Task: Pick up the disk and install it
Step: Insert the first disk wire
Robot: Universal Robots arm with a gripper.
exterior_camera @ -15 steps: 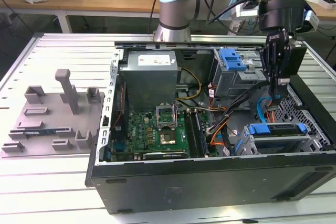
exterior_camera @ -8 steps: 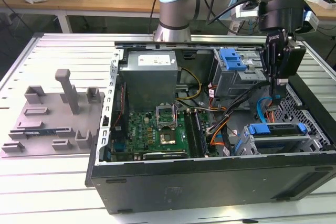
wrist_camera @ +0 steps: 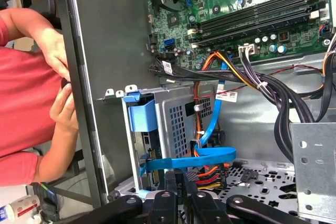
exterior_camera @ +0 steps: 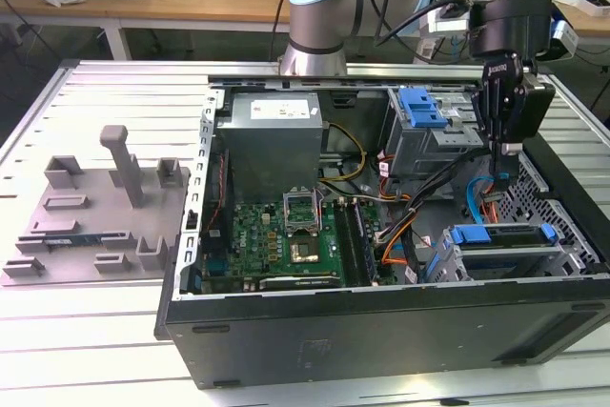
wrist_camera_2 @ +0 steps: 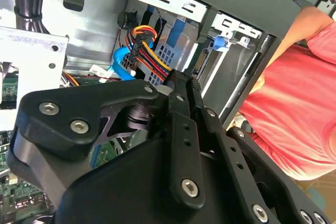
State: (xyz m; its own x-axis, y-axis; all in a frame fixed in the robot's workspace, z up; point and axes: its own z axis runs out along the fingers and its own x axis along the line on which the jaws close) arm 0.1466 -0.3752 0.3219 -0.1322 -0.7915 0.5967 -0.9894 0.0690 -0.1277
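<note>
The disk [exterior_camera: 500, 234] lies flat in the drive cage at the case's corner on the exterior view's right, its blue rails showing along its edge. In the first wrist view its blue rail end [wrist_camera: 143, 115] sits in the cage slot by the case wall. My gripper [exterior_camera: 505, 174] hangs just above and behind the cage, apart from the disk. Its black fingers [wrist_camera_2: 181, 85] are closed on something thin. In the first wrist view my gripper [wrist_camera: 180, 176] points at the blue data cable [wrist_camera: 210, 156] and a bundle of red and yellow wires.
A grey power supply [exterior_camera: 272, 145] and the green motherboard [exterior_camera: 276, 235] fill the case's middle. A blue latch [exterior_camera: 422, 107] tops the upper bay. A person's hands [wrist_camera: 58, 77] are out beyond the case wall. A grey fixture [exterior_camera: 95, 216] stands on the table at the exterior view's left.
</note>
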